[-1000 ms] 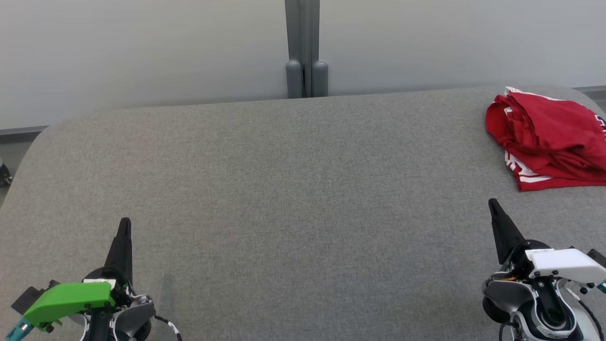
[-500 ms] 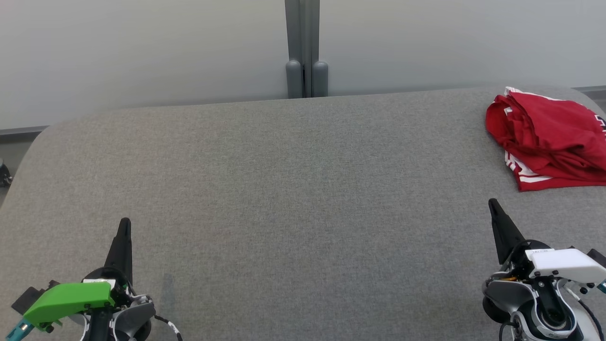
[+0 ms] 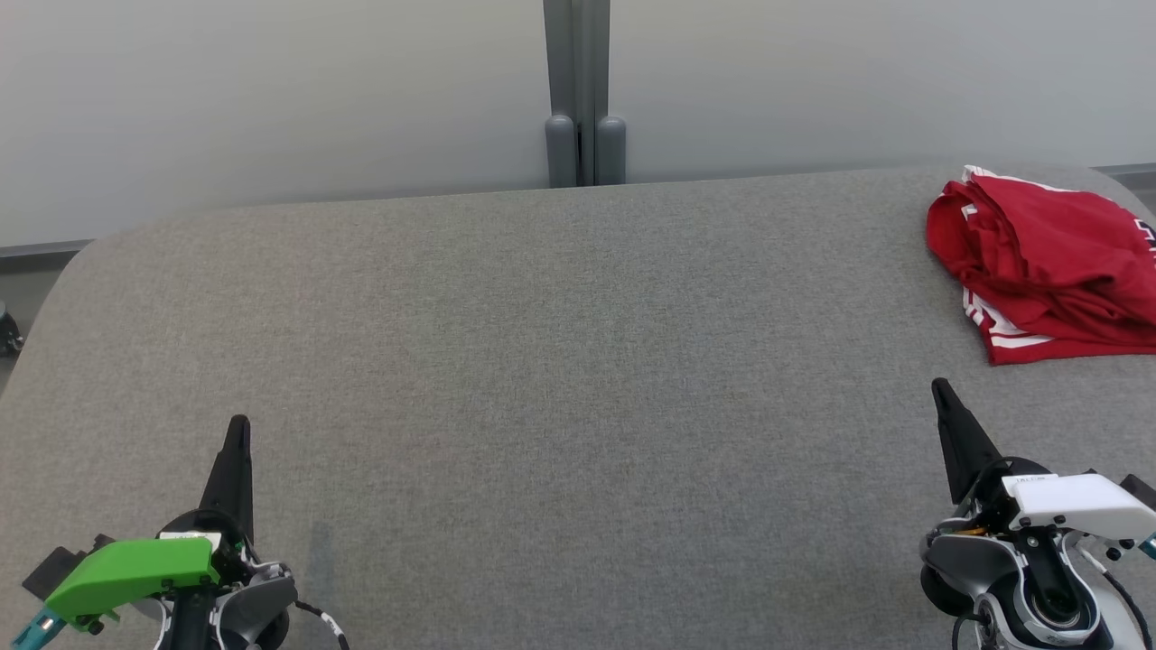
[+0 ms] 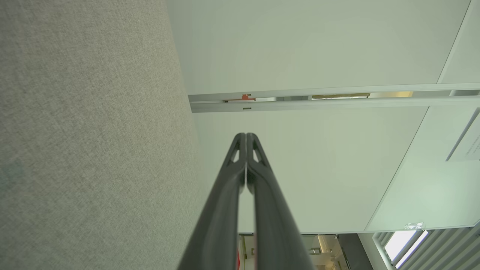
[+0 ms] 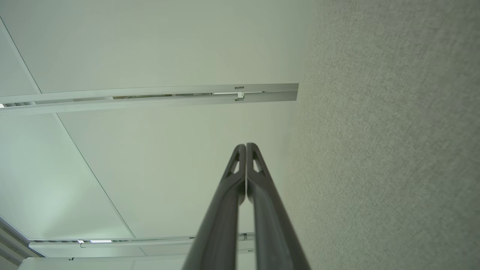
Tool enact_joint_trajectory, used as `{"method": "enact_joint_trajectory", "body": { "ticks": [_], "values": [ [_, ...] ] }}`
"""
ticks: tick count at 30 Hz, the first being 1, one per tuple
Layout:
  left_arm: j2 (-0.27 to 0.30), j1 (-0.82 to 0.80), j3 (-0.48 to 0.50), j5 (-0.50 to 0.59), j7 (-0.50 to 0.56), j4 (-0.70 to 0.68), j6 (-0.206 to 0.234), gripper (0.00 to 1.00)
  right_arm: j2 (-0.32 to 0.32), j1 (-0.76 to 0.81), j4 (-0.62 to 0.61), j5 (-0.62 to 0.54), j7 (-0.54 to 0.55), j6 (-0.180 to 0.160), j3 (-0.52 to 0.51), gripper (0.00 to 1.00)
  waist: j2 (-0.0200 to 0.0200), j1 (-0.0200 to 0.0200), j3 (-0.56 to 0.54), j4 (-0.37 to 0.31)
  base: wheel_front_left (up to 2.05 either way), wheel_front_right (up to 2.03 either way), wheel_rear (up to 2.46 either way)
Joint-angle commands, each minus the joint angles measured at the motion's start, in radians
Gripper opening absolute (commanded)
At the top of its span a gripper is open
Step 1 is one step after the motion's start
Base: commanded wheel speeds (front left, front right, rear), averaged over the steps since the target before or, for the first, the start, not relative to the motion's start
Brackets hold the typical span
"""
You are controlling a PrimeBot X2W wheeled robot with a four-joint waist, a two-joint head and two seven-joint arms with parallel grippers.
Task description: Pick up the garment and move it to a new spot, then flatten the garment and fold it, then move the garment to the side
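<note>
We look down on a grey fabric-covered table [image 3: 578, 379] that spans the head view. Its far edge runs along a pale partition wall [image 3: 271, 90] and bends into a rounded corner at the far left, with a second rounded corner at the far right. The red garment [image 3: 1048, 262] with white trim lies bunched and creased at that far right corner, close to the far edge and cut off by the frame's right side. From there leftward the cloth surface is bare, a wide flat stretch across the middle and left of the table. A grey post [image 3: 578, 90] with 2 rounded feet stands against the wall behind the middle of the far edge, off the table. A small dark object [image 3: 7, 329] sits beyond the left edge, too cut off to name. Our left gripper [image 3: 238, 422] hangs over the near left of the table, well apart from the garment, and its 2 fingers [image 4: 228, 187] are pressed together on nothing. Our right gripper [image 3: 939, 386] hangs over the near right, nearer the garment but apart from it, its 2 fingers [image 5: 228, 195] likewise clenched tip to tip and empty.
</note>
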Motion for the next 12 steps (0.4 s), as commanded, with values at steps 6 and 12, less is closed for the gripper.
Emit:
{"method": "enact_joint_trajectory", "body": {
  "ticks": [6, 12],
  "values": [
    [-0.001, -0.018, 0.005, 0.006, 0.005, 0.002, -0.005, 0.00, 0.000, -0.006, 0.001, -0.002, 0.002, 0.000, -0.002, 0.00, 0.0000, 0.0000, 0.000, 0.000, 0.00, 0.00, 0.00],
    [-0.002, -0.018, 0.007, 0.008, 0.006, 0.002, -0.005, 0.00, 0.000, -0.007, 0.001, -0.002, 0.003, 0.000, -0.003, 0.00, 0.0000, 0.0000, 0.000, 0.000, 0.00, 0.00, 0.00]
  ]
}}
